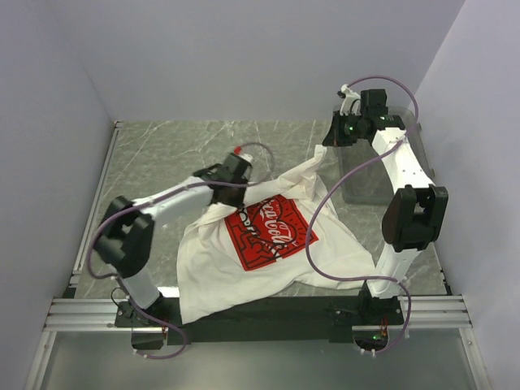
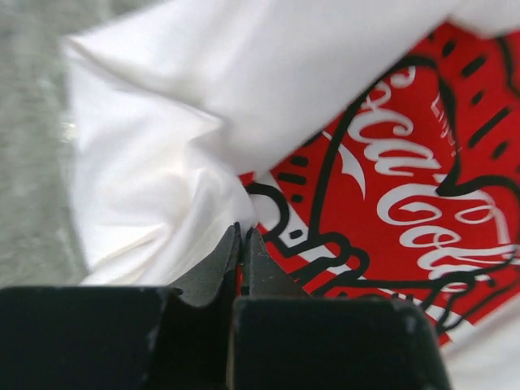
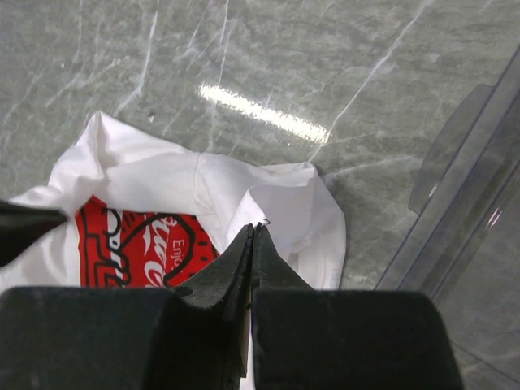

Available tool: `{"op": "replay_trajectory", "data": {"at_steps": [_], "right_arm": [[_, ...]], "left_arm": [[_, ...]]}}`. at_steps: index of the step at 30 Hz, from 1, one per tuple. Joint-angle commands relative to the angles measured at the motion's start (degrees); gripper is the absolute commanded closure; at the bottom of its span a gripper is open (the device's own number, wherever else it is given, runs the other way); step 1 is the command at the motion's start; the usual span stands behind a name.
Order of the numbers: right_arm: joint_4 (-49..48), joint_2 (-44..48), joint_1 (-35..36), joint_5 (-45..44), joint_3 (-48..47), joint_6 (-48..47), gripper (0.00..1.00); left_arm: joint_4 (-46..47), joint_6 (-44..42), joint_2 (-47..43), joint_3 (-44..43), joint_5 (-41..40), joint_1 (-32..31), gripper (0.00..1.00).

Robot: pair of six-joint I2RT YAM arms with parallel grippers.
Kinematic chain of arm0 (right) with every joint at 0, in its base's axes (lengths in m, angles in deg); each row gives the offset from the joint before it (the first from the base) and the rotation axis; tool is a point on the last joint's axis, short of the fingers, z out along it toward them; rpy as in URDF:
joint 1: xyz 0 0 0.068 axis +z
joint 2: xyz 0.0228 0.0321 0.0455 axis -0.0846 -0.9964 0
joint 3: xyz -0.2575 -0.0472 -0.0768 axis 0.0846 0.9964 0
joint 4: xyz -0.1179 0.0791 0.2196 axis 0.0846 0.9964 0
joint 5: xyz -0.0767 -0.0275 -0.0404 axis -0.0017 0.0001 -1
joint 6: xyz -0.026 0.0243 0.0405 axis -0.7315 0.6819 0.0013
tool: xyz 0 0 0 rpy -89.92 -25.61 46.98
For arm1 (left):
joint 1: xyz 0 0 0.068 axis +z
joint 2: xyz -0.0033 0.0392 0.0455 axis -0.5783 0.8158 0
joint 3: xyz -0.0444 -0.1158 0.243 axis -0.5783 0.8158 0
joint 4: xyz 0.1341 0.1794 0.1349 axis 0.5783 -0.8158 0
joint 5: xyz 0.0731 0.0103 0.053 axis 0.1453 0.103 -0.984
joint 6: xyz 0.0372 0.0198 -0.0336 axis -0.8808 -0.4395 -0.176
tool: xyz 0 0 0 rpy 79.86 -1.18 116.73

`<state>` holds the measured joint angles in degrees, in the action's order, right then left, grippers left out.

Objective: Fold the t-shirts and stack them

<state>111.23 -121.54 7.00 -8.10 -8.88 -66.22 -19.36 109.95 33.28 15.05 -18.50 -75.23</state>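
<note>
L gripper (image 2: 242, 231), R gripper (image 3: 254, 229) tight on t-shirt (image 1: 210, 268) (red print (image 1: 270, 230) up); grey marble tbl (image 1: 179, 146), white walls (image 1: 244, 57).

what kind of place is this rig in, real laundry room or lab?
Looks like a lab test cell, not a home: plain white walls box in a marble-look table, the left arm and right arm stand at a metal rail, and the props are one t-shirt and a clear bin.

One t-shirt (image 1: 213, 268), two arms, the left arm (image 1: 166, 199) and right arm (image 1: 406, 166), and seemingly one clear bin (image 1: 361, 187) far right.
</note>
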Motion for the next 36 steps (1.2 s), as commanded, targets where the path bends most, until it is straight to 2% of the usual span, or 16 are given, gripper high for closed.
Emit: {"op": "replay_trajectory", "data": {"at_steps": [1, 3, 7, 10, 15, 19, 27, 33, 36], "right_arm": [[3.44, -1.70, 1.71, 2.12, -5.36, -3.20, 1.00], [5.21, -3.37, 2.76, 2.48, -7.66, -5.39, 1.00], [9.86, -7.06, 6.19, 2.83, -16.52, -8.92, 1.00], [10.75, -10.75, 7.25, 2.57, -22.95, -9.80, 1.00], [10.58, -14.10, 8.13, 4.50, -32.08, -12.78, 1.00], [9.00, -14.28, 8.31, 4.68, -34.74, -14.72, 1.00], [7.33, -10.77, 8.04, 3.44, -37.90, -17.62, 1.00], [1.89, 0.73, 6.99, 3.97, -32.90, -20.08, 1.00], [0.65, 8.29, 5.50, 5.29, -35.42, -18.07, 1.00]], "left_arm": [[3.31, 0.51, -8.32, 2.20, 8.75, 7.10, 0.99], [3.93, 0.34, -10.78, 3.43, 13.50, 12.55, 0.99], [5.15, -0.72, -12.81, 3.97, 17.29, 20.90, 0.99], [7.00, 0.24, -13.34, 4.49, 20.71, 29.76, 0.99], [9.55, 2.97, -14.31, 4.93, 24.49, 37.69, 1.00], [11.40, 5.43, -16.85, 5.81, 24.94, 43.14, 1.00], [13.68, 6.84, -23.01, 6.52, 23.71, 48.34, 1.00], [15.70, 8.59, -33.37, 2.92, 19.86, 48.43, 1.00], [17.11, 10.96, -39.78, 0.19, 17.22, 48.51, 1.00]]}}
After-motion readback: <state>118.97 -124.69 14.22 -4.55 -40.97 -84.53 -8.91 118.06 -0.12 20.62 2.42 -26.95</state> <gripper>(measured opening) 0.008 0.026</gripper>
